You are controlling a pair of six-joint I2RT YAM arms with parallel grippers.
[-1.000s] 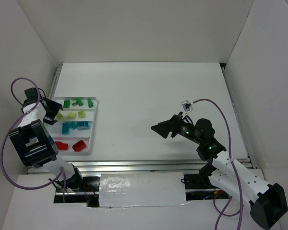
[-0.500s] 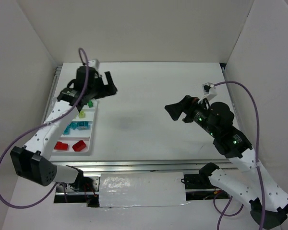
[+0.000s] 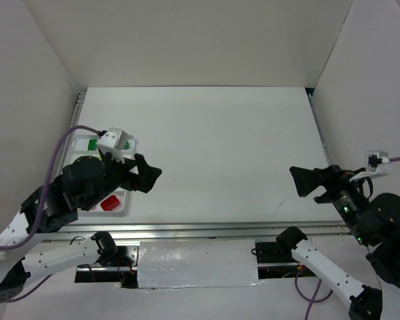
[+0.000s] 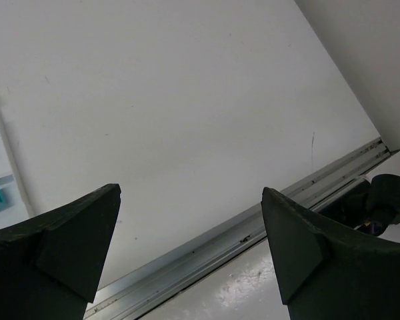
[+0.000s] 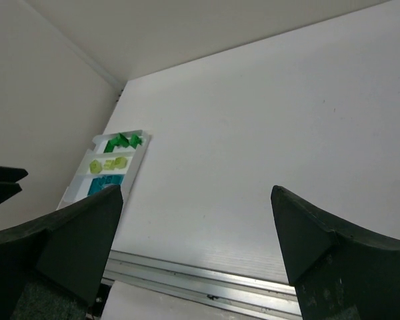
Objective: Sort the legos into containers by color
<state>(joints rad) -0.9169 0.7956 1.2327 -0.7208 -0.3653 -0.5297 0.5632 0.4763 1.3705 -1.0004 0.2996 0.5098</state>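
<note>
Legos (image 5: 123,141) show sorted from the right wrist; overhead, left arm (image 3: 87,187) hides most.

1. Top view: bright, even, diffuse light on the white table (image 3: 220,147) and walls, with sharp focus.
2. Shadows are faint and soft-edged.
3. Patchy glare on the silvery strip (image 3: 197,261) at the near edge.
4. Wrist views are dimmer and greyer. The left gripper (image 4: 190,193) and right gripper (image 5: 197,190) read as near-black silhouettes.
5. Right wrist view: the distant tray (image 5: 139,160) of legos (image 5: 123,141) looks slightly soft, perhaps from distance.
</note>
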